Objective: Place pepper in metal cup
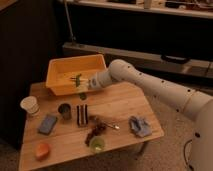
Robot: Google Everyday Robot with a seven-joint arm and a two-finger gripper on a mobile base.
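My gripper (82, 87) hangs over the table's back left, at the front wall of the yellow bin (60, 86). It is shut on the small dark-green pepper (78, 79), which sticks up out of the fingers. The dark grey metal cup (64, 110) stands upright on the wooden table (120, 107), below and a little left of the gripper and apart from it. The white arm (150, 85) reaches in from the right.
A white paper cup (30, 105) stands left of the metal cup. A dark striped item (82, 114), a grape bunch (94, 132), a round light-green item (97, 145), an orange item (42, 150) and two blue cloths (48, 123) (139, 126) lie on the table.
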